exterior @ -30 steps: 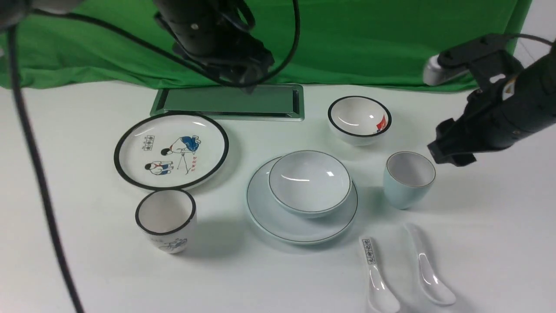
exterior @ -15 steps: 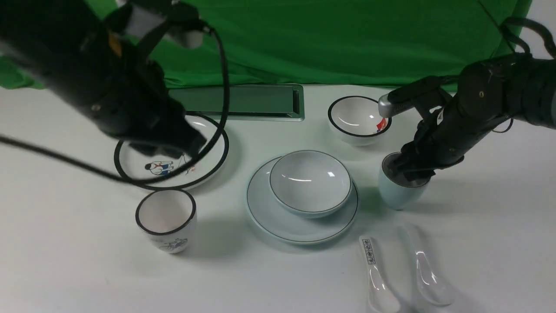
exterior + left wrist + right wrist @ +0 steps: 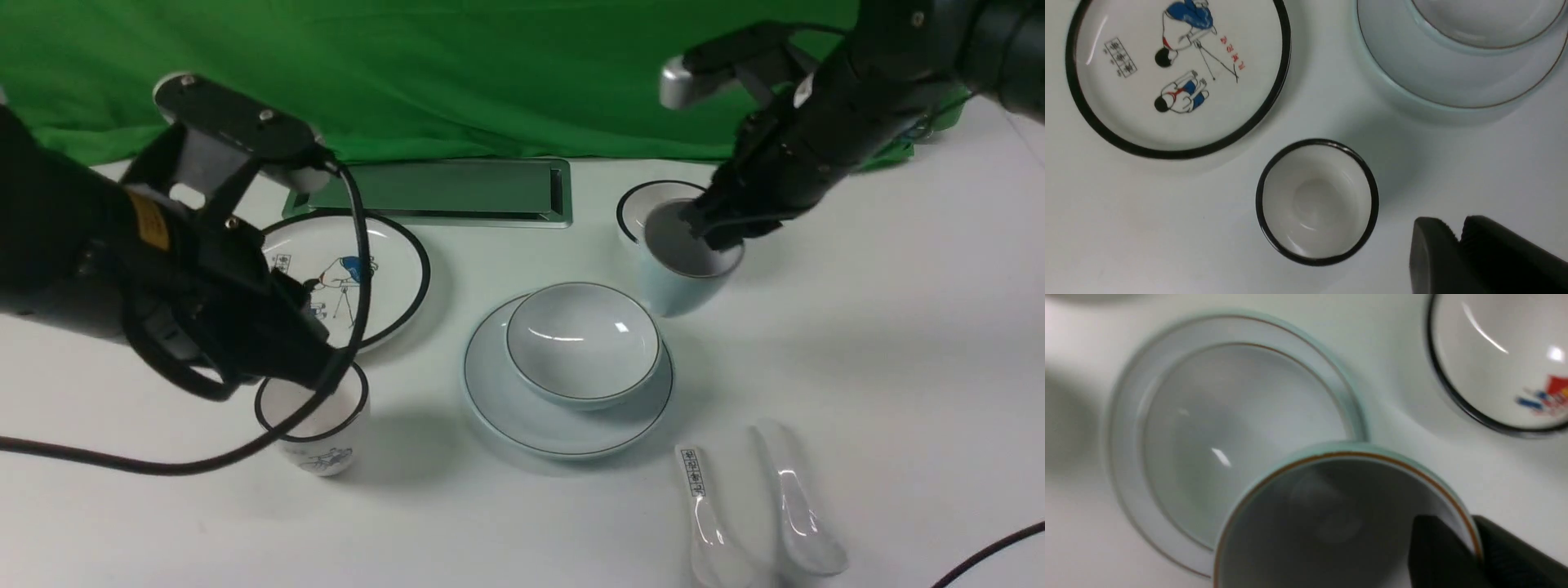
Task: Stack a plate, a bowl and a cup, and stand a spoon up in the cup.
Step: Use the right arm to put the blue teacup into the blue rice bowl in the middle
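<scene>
The pale blue plate (image 3: 522,416) lies mid-table with the pale bowl (image 3: 581,341) resting in it. My right gripper (image 3: 718,233) is shut on the rim of the pale blue cup (image 3: 682,282), one finger inside and one outside, holding it tilted in the air just behind and right of the bowl. In the right wrist view the cup (image 3: 1331,518) hangs from the gripper (image 3: 1470,535) over the edge of the bowl (image 3: 1241,428) and plate (image 3: 1126,416). The plain white spoon (image 3: 796,506) lies at the front right. My left gripper (image 3: 1457,232) is shut and empty.
A black-rimmed cup (image 3: 314,425) stands front left, right under my left arm. The cartoon plate (image 3: 384,261) lies behind it. A black-rimmed bowl (image 3: 637,204) sits behind the held cup. A labelled spoon (image 3: 702,510) lies beside the plain one. A metal panel (image 3: 433,192) is set in the table's back.
My right gripper shut on the cup's rim, lifted it and carried it left and back toward the bowl. My left arm swung down and forward over the black-rimmed cup, its jaws shutting.
</scene>
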### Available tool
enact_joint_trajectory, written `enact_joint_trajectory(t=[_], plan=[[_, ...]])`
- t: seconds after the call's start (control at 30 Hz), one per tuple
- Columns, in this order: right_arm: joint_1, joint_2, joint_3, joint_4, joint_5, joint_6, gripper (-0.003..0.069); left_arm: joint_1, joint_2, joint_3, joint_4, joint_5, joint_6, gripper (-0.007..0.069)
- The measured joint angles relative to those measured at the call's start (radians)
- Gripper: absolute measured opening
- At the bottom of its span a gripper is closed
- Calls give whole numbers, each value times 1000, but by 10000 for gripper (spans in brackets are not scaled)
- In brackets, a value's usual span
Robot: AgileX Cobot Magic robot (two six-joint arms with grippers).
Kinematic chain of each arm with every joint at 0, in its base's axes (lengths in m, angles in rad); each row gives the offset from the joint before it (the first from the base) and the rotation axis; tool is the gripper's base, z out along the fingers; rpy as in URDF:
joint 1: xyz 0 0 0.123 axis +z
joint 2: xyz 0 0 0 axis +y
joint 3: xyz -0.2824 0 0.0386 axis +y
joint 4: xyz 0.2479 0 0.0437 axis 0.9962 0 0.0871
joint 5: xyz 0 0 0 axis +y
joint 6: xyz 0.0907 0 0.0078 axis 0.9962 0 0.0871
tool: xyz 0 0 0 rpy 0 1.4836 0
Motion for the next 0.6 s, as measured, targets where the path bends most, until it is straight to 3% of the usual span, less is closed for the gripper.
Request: enact_joint_trajectory(t=[0.23, 0.6], plan=[[98, 108, -42, 24, 0, -14, 84, 0, 0, 2, -1, -44, 0, 44], [109, 202, -42, 9, -69, 24, 84, 0, 0, 7, -1, -50, 0, 48]])
